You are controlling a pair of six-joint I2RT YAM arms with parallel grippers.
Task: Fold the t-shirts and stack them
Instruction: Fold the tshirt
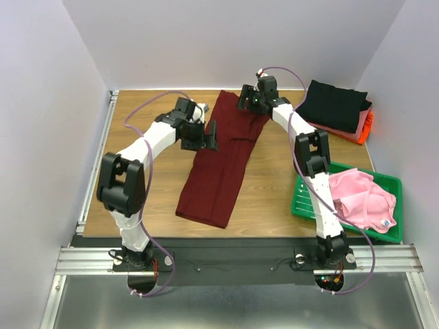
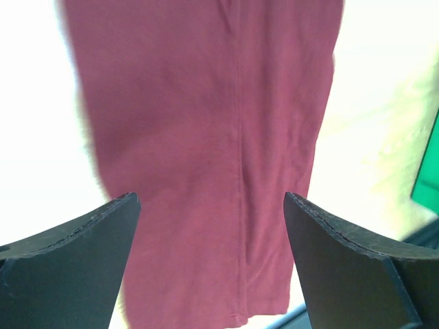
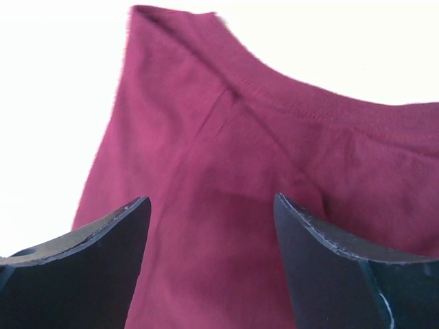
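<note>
maroon t-shirt [image 1: 221,164]: folded lengthwise into a long narrow strip, flat on the wooden table [image 1: 137,123]. far end near the middle of the back edge, near end slanted a little to the left, short of the table's front edge. one lengthwise layer edge visible along the near half.

left gripper [image 1: 208,137]: at the left edge of the strip, in its far half. jaws spread wide, nothing between the fingers [image 2: 75,260]. in the left wrist view, only maroon cloth [image 2: 206,137] with a long seam line below. contact with the cloth: cannot tell.

right gripper [image 1: 248,103]: over the far end of the strip, right side. jaws apart, no cloth pinched between the fingers [image 3: 82,267]. in the right wrist view, a stitched edge and a slanted crease on the cloth [image 3: 274,171] underneath.

folded stack at the far right of the table: black t-shirt [image 1: 334,103] on top, salmon t-shirt [image 1: 361,118] under it, orange t-shirt [image 1: 370,129] showing at the right edge.

pink t-shirt [image 1: 360,199]: crumpled, not folded, lying in the green tray [image 1: 305,199] at the near right, well apart from the maroon strip. small white tag at its near right corner.
</note>
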